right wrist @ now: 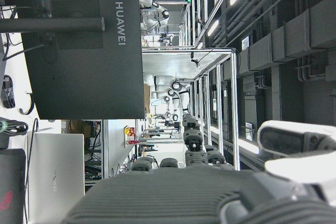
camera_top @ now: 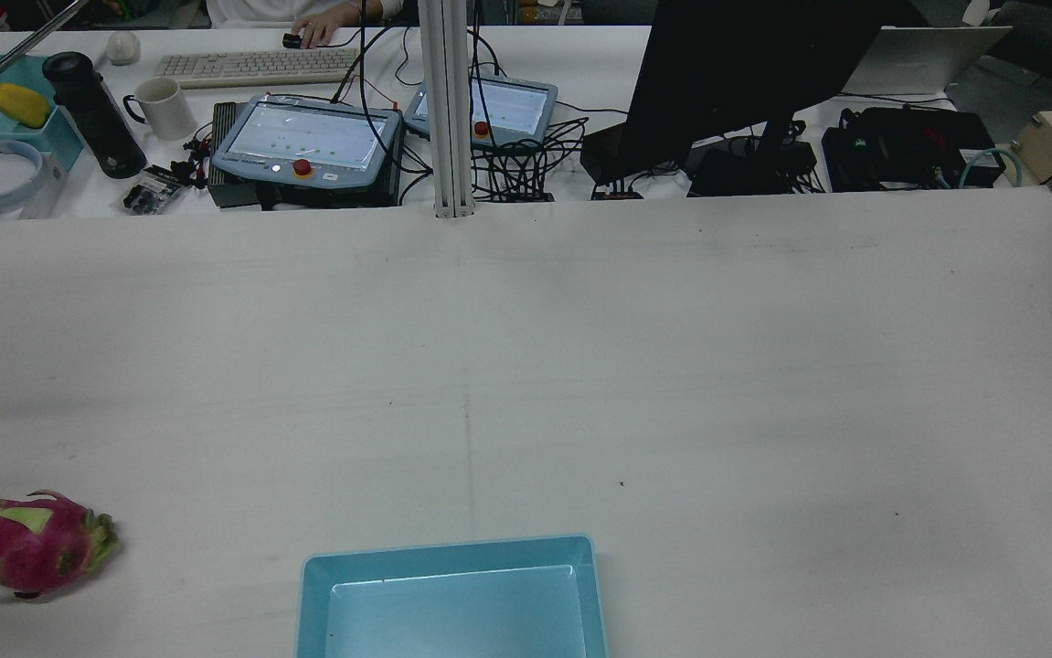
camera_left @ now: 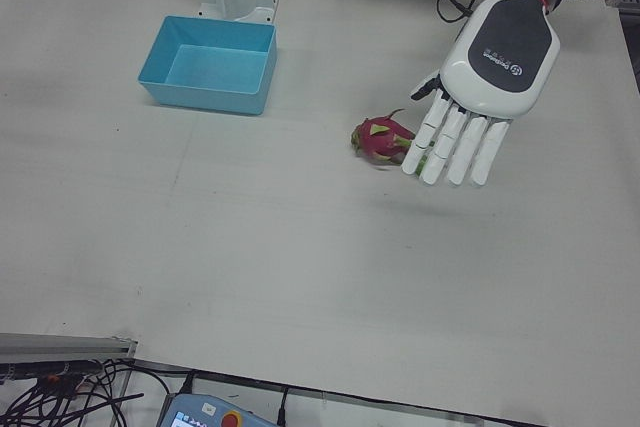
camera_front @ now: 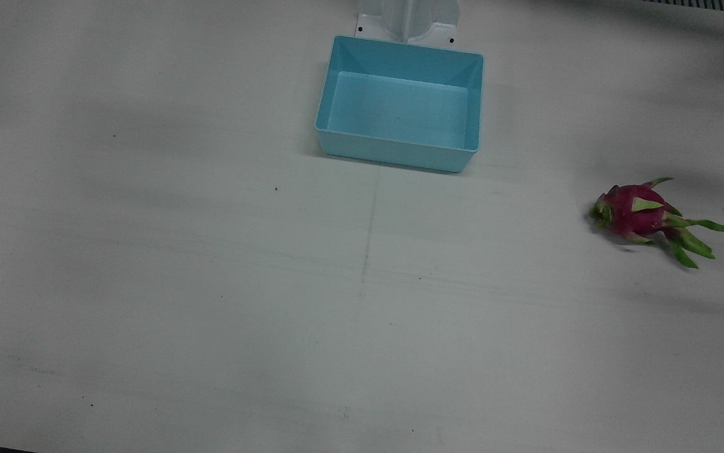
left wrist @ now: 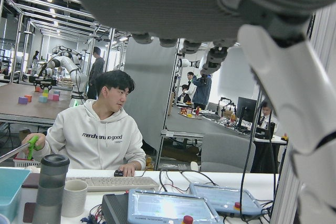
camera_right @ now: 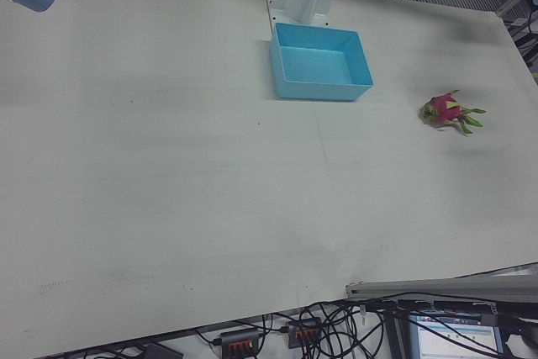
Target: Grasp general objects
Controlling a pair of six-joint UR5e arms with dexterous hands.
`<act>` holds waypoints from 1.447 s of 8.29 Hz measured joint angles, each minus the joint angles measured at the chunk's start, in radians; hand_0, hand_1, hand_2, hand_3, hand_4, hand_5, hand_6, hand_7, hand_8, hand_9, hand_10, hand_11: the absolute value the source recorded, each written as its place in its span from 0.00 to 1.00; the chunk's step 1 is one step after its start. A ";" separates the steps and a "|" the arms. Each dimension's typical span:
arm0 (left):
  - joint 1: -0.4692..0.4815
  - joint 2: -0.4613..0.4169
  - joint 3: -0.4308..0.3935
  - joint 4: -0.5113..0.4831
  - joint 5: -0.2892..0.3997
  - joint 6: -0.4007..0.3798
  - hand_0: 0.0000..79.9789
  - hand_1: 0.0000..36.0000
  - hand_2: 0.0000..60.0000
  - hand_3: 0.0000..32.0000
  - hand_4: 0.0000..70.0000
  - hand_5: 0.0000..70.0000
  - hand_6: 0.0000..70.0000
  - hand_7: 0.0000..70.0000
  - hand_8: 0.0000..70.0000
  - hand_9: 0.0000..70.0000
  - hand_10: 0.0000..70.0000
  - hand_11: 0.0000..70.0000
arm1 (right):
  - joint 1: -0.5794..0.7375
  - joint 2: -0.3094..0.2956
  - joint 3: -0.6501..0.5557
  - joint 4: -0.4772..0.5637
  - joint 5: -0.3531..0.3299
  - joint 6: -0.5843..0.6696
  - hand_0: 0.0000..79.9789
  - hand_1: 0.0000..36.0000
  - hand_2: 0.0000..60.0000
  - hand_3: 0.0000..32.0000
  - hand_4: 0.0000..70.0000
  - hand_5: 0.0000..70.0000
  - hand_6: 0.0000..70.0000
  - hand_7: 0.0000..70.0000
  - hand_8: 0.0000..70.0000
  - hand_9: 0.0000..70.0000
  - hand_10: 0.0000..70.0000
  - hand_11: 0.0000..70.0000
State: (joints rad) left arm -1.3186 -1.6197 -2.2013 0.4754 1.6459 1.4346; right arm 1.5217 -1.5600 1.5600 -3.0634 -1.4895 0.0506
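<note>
The dragon fruit (camera_front: 637,214) lies on its side on the white table (camera_front: 211,283), well apart from the empty blue bin (camera_front: 475,94) that sits in front of the arm pedestal. It rests on the half of the table served by the left arm, with its green leafy scales trailing away from the bin.

The left hand (camera_left: 480,87) hangs above the table, just beside the fruit in the left-front view, palm down, fingers (camera_left: 455,147) straight and spread apart, holding nothing. From that angle its fingertips seem to overlap the fruit's leafy end, but it is probably higher than the fruit and not touching it; the front view shows no hand at the fruit at all.

The right hand (right wrist: 210,192) shows only as a palm, thumb and several fingertips in its own camera, which points at a monitor and ceiling, so I cannot tell how its fingers stand.

The step in hand looks like the approach. To do it well, the left hand should centre over the red body, not the thin scales, which would bend and slip. It should come down with fingers wide, thumb on one flank and the others on the opposite one, across the short axis. Closing should be gentle, since the rounded fruit may roll.
</note>
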 measured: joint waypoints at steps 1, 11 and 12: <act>0.006 0.002 -0.008 0.035 0.037 0.028 0.64 0.46 0.02 0.13 0.02 0.08 0.00 0.08 0.00 0.00 0.00 0.00 | 0.000 0.000 0.000 0.000 0.000 0.000 0.00 0.00 0.00 0.00 0.00 0.00 0.00 0.00 0.00 0.00 0.00 0.00; 0.147 0.140 0.002 0.247 0.163 0.219 0.68 0.56 0.01 0.19 0.00 0.00 0.00 0.06 0.00 0.00 0.00 0.00 | 0.000 0.000 -0.001 0.000 0.000 0.001 0.00 0.00 0.00 0.00 0.00 0.00 0.00 0.00 0.00 0.00 0.00 0.00; 0.149 0.159 0.007 0.228 0.169 0.221 0.67 0.53 0.01 0.22 0.00 0.00 0.00 0.05 0.00 0.00 0.00 0.00 | 0.000 0.000 -0.001 0.000 0.000 0.001 0.00 0.00 0.00 0.00 0.00 0.00 0.00 0.00 0.00 0.00 0.00 0.00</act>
State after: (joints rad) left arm -1.1698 -1.4610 -2.1943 0.7031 1.8149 1.6556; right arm 1.5217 -1.5600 1.5587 -3.0634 -1.4895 0.0517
